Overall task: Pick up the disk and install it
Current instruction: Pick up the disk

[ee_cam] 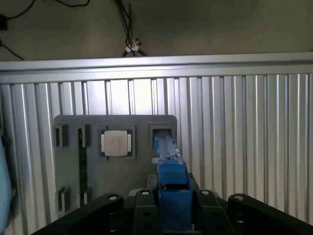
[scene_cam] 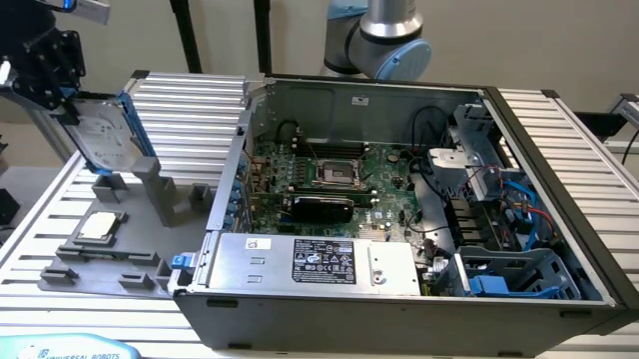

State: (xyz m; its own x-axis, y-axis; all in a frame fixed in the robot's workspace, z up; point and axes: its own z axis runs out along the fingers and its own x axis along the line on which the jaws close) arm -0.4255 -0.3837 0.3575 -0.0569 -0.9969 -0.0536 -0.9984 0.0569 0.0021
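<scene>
The disk (scene_cam: pixel 102 133), a silver-grey drive in a blue rail frame, stands on edge at the exterior view's left. My gripper (scene_cam: pixel 58 88) is shut on its upper part. Its lower end sits at or just above the slot of the grey fixture (scene_cam: pixel 150 179); I cannot tell whether they touch. In the wrist view the blue rail frame of the disk (ee_cam: pixel 171 181) runs edge-on between my black fingers (ee_cam: pixel 142 211), and my gripper (ee_cam: pixel 173 218) is shut on it, above the fixture's slot (ee_cam: pixel 164 133).
An open computer case (scene_cam: pixel 559 149) takes up the middle and right, with the motherboard (scene_cam: pixel 330 168), a silver box with a black label (scene_cam: pixel 319 262) and a blue-grey drive bay (scene_cam: pixel 514 273). A small square silver chip (scene_cam: pixel 100 224) (ee_cam: pixel 116 143) lies on the fixture. The table is ribbed aluminium (scene_cam: pixel 190 105).
</scene>
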